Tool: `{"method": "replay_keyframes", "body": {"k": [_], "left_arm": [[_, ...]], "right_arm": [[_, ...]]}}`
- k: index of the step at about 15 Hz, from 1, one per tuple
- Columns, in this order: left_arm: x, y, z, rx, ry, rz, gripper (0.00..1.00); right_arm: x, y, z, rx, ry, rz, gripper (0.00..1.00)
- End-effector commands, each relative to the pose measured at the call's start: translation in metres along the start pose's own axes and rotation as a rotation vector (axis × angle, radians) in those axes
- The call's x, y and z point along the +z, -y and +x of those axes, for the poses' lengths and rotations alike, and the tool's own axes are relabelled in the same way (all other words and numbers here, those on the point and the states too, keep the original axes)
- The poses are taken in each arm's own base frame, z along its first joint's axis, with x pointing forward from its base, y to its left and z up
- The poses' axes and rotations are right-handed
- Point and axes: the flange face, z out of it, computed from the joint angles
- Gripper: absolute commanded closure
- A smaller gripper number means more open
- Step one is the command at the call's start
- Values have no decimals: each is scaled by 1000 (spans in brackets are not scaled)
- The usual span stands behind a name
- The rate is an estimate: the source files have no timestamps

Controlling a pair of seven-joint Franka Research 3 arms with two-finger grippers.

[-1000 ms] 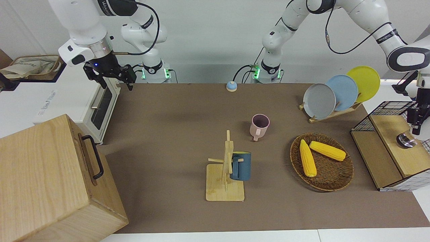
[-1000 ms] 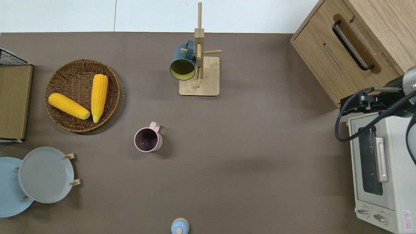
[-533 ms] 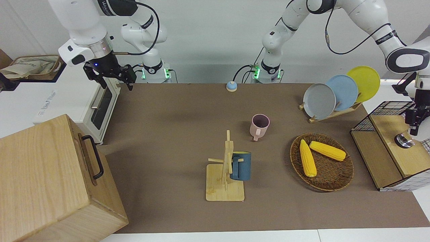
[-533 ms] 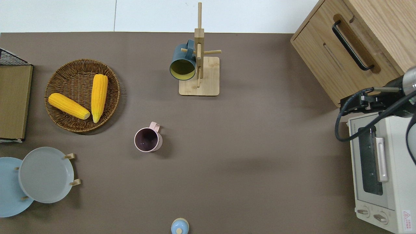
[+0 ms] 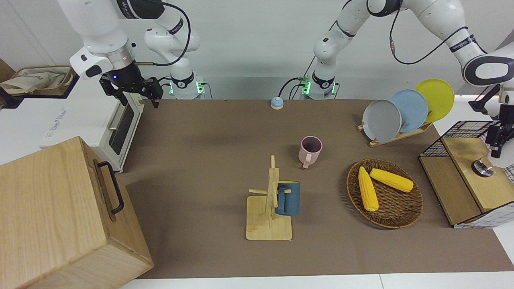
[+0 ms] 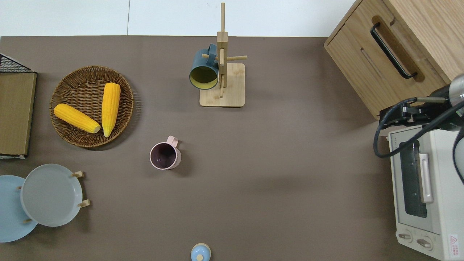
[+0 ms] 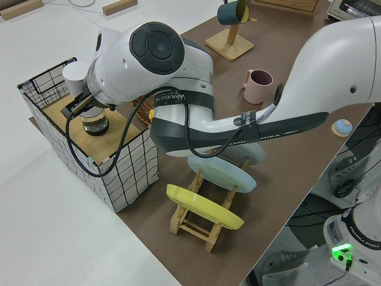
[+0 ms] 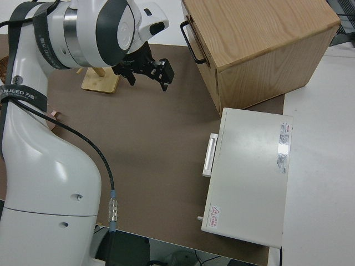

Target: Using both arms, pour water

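Brown tabletop (image 5: 209,132) | we saw the left tool (image 5: 497,141) above a glass vessel (image 5: 483,167) on the wire shelf (image 5: 474,160), grip unclear | right tool (image 5: 132,89) parked, fingers apart, empty | pink mug (image 5: 311,149) stood untouched; we judged pouring not begun.

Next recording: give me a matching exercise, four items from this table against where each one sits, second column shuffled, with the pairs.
Things:
1. blue mug
2. pink mug
3. corn cobs
4. grey plate

Places:
A. in the wicker basket
B. upright in the wooden plate rack
C. hung on the wooden mug tree
D. standing on the brown mat

Pairs: 1-C, 2-D, 3-A, 4-B
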Motion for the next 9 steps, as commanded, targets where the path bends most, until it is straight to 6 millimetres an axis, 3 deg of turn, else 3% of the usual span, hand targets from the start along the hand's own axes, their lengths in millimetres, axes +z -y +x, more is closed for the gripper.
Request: {"method": "replay_keyframes", "body": {"k": [1,9], "left_arm": [[-20,-4,13,-37,19,-39,0],[-63,-9,31,10,324,-7,0]], "right_arm": [[-2,-1,-4,-12,-3,20,9],[-2,-1,-4,-12,-3,20,9]]}}
